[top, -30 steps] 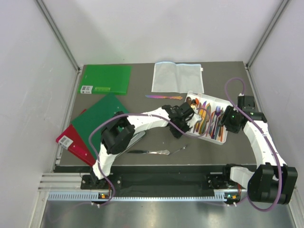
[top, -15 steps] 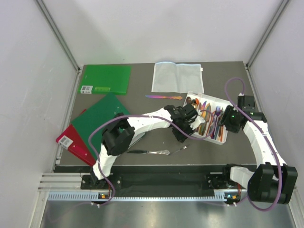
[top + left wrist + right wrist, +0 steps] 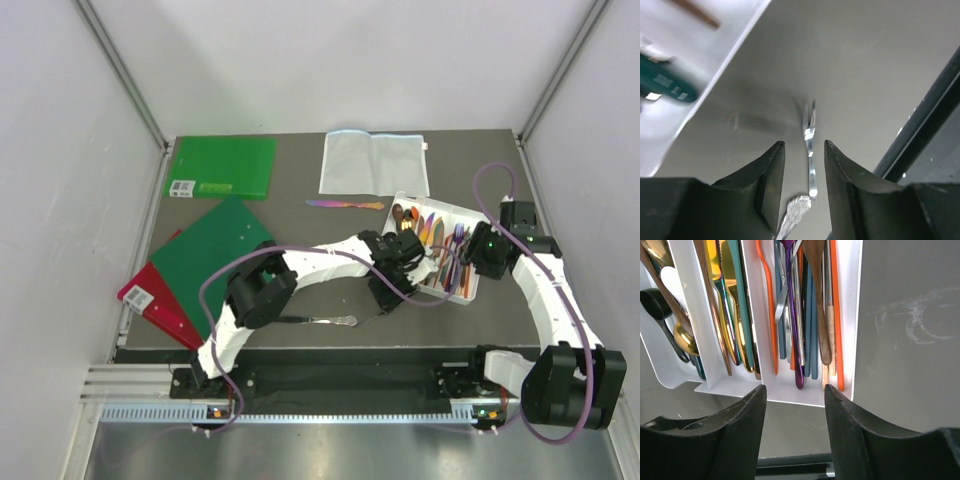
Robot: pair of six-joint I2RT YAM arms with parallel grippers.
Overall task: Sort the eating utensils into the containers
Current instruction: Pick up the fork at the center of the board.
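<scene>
The white tray (image 3: 445,204) sits at the right and holds several utensils in its long compartments. A small silver fork (image 3: 380,317) lies on the table near the front, with a silver knife (image 3: 315,320) to its left. An iridescent knife (image 3: 345,204) lies behind, left of the tray. My left gripper (image 3: 385,298) is open and low over the fork (image 3: 810,150), which lies between the fingers; the knife's handle end (image 3: 792,220) shows below. My right gripper (image 3: 795,390) is open and empty above the tray's near end (image 3: 810,399); in the top view it (image 3: 476,267) hovers by the tray's right side.
Two green books (image 3: 222,166) (image 3: 205,255) and a red one (image 3: 150,295) lie at the left. A clear plastic bag (image 3: 375,162) lies at the back. The table's front edge (image 3: 920,115) runs just in front of the fork.
My left gripper has moved from the tray's left edge toward the front of the table and now sits over the small silver fork. The right arm has not moved.
</scene>
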